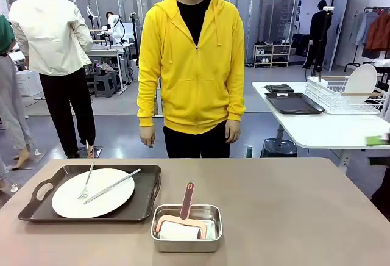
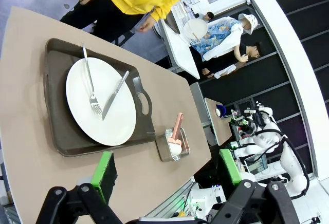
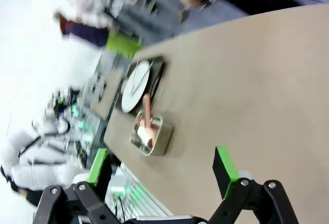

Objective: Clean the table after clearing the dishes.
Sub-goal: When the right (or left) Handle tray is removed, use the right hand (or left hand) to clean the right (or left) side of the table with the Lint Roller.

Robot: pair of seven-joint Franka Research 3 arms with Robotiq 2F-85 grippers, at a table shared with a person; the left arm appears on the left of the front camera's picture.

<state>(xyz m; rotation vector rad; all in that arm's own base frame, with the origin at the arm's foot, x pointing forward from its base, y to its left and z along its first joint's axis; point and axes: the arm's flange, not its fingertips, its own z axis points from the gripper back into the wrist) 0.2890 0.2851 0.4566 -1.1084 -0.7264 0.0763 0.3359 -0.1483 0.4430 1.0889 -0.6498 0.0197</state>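
Note:
On the left of the greyish-brown table (image 1: 292, 205) a dark brown handled tray (image 1: 33, 208) carries a round white plate (image 1: 100, 196) with a silver fork (image 1: 86, 186) and knife (image 1: 113, 185) lying on it. Seen from the left wrist, my left gripper (image 2: 167, 172) hovers open above the table's near edge, with the plate (image 2: 100, 100) and tray (image 2: 56, 131) ahead of it. My right gripper (image 3: 160, 167) is also open, high over the table (image 3: 247, 80), and the plate (image 3: 134, 85) lies far off. Nothing sits between either pair of fingers.
A small steel tin (image 1: 186, 228) with a pink-handled tool and a white cloth stands near the front middle. A person in a yellow hoodie (image 1: 192, 64) stands at the far edge, hands down. A white side table (image 1: 329, 132) at right holds a dark tray (image 1: 294, 102) and a dish rack (image 1: 347, 95).

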